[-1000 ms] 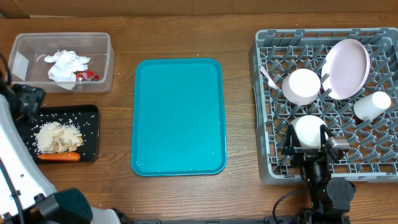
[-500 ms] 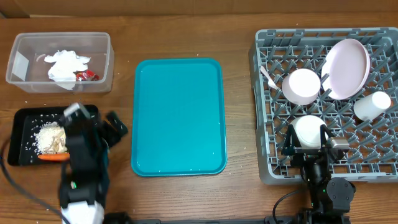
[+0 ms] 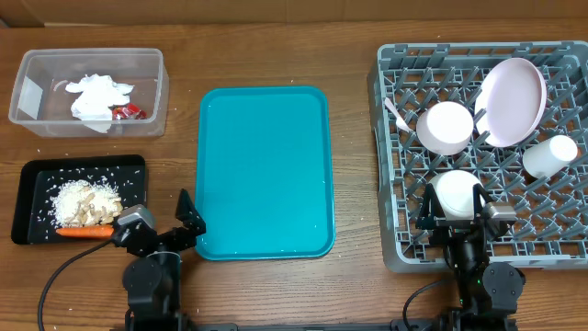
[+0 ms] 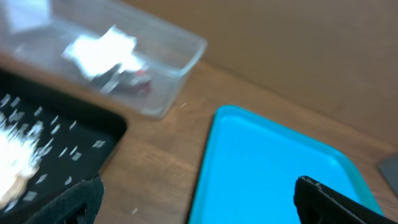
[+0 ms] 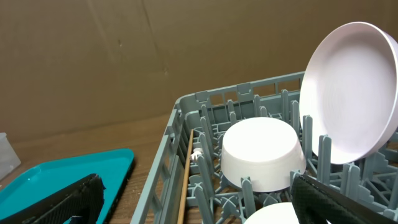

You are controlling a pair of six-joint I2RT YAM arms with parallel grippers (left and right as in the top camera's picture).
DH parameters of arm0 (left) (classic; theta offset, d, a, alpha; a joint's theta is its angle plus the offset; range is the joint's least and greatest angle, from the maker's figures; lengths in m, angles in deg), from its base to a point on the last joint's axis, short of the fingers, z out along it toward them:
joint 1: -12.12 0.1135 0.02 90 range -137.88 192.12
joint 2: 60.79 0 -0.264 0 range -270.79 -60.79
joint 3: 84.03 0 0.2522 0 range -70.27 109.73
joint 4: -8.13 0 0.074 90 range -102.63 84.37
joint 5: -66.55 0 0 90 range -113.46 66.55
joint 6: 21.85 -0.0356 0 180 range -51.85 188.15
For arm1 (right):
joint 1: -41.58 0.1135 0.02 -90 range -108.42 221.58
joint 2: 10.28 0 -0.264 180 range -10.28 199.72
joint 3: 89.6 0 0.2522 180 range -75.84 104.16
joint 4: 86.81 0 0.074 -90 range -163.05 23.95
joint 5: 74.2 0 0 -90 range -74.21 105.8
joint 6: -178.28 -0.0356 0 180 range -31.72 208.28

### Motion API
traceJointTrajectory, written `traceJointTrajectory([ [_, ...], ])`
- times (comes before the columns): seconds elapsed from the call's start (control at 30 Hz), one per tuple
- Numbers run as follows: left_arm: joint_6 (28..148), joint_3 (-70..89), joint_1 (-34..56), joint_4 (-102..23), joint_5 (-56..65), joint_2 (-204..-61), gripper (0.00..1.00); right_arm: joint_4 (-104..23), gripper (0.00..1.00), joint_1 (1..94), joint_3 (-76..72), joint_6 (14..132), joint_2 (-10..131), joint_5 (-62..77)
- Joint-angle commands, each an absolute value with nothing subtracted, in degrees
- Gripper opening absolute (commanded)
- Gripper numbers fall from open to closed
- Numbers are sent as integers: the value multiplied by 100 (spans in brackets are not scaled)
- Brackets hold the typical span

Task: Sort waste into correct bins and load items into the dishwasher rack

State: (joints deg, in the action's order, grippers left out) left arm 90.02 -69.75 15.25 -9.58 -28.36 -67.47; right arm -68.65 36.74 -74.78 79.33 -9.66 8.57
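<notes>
The grey dishwasher rack at the right holds the white plate, two white bowls, the cup and the fork. The right wrist view shows the wooden stick lying along the rack's left wall. My right gripper is open and empty, its jaws either side of the near bowl at the rack's front edge. My left gripper is open and empty, low at the table's front. The clear tub holds napkins and the red wrapper. The black tray holds rice scraps and the carrot.
The teal serving tray lies in the middle with nothing on it. In the left wrist view its left edge lies between my left fingers, with bare wood beside it. A few rice grains lie loose on the table by the black tray.
My left arm has swung from the far left, across the black tray, down to the table's front between the black tray and the teal tray. The right arm has not moved.
</notes>
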Motion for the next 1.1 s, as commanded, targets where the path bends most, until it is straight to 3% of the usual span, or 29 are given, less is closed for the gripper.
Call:
traceJointTrajectory([
  [0.0, 7738, -6997, 1257, -990, -2607, -6194, 100, -6889, 100, 3663, -7537, 7957, -1012, 892],
  [0.4, 6870, -6997, 1300, -997, -2548, -6102, 100, -6889, 100, 3663, -7537, 7955, -1012, 892],
  [1.07, 6875, -6997, 1294, -990, -2528, -6109, 100, -6889, 100, 3663, -7537, 7955, -1012, 892],
])
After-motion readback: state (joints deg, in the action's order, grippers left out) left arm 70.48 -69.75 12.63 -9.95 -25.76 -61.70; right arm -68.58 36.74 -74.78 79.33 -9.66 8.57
